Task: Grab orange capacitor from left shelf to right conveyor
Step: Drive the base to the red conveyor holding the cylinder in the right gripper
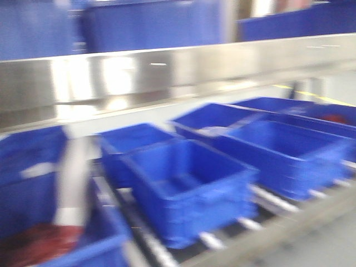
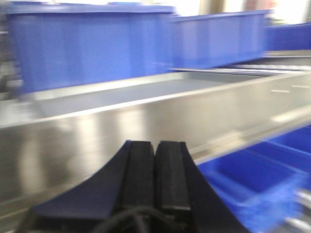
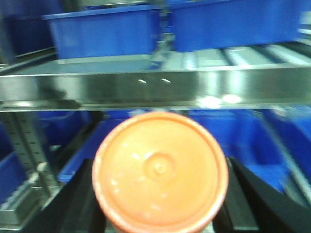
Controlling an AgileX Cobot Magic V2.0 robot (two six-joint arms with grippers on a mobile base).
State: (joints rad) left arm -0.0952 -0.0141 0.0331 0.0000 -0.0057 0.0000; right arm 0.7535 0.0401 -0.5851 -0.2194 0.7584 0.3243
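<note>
In the right wrist view my right gripper (image 3: 160, 194) is shut on the orange capacitor (image 3: 160, 170); its flat round top faces the camera and black fingers (image 3: 77, 204) flank it on both sides. It is held in front of and below the shiny steel lip of the left shelf (image 3: 146, 90). In the left wrist view my left gripper (image 2: 155, 165) is shut and empty, its two black pads pressed together, just in front of the shelf's reflective lip (image 2: 146, 121). The shelf lip (image 1: 167, 72) also crosses the front view. The conveyor is out of view. All views are blurred.
Blue plastic bins (image 1: 189, 183) sit on roller rails below the shelf, one at lower left holding something dark red (image 1: 39, 245). More blue bins (image 2: 92, 43) stand on the shelf behind its lip. A perforated dark frame post (image 3: 26, 145) stands at the left.
</note>
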